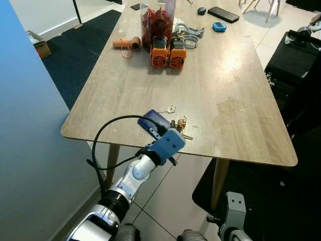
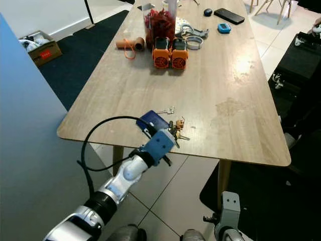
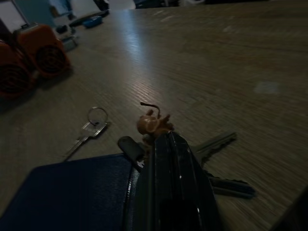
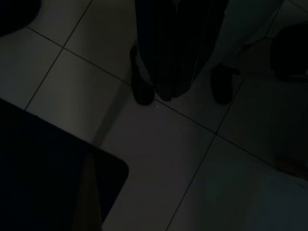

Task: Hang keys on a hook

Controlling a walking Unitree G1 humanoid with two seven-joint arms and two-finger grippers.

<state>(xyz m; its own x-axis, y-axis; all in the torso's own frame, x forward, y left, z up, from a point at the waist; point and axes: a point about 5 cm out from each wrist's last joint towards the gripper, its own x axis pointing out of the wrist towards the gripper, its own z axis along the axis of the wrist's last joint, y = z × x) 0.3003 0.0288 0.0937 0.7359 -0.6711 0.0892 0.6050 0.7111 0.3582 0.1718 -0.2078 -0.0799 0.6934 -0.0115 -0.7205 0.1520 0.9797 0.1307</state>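
Observation:
A key bunch (image 1: 182, 123) with a small brown figure charm (image 3: 151, 122) lies near the front edge of the wooden table (image 1: 220, 100). My left gripper (image 3: 162, 143) reaches over that edge, its black fingers (image 3: 173, 183) shut on the bunch at the charm. Two dark keys (image 3: 219, 144) stick out flat on the wood beside the fingers. A blue wallet (image 1: 154, 120) lies right beside the gripper, and a single silver key (image 1: 169, 109) on a ring rests just past it. My right gripper (image 4: 166, 91) hangs idle over the tiled floor, fingers together.
Farther along the table stand two orange devices (image 1: 168, 52), a jar of red stuff (image 1: 156, 22), a cardboard roll (image 1: 125, 43) and a phone (image 1: 223, 14). A blue wall (image 1: 30, 150) is close on the left. Black furniture (image 1: 296, 60) stands to the right.

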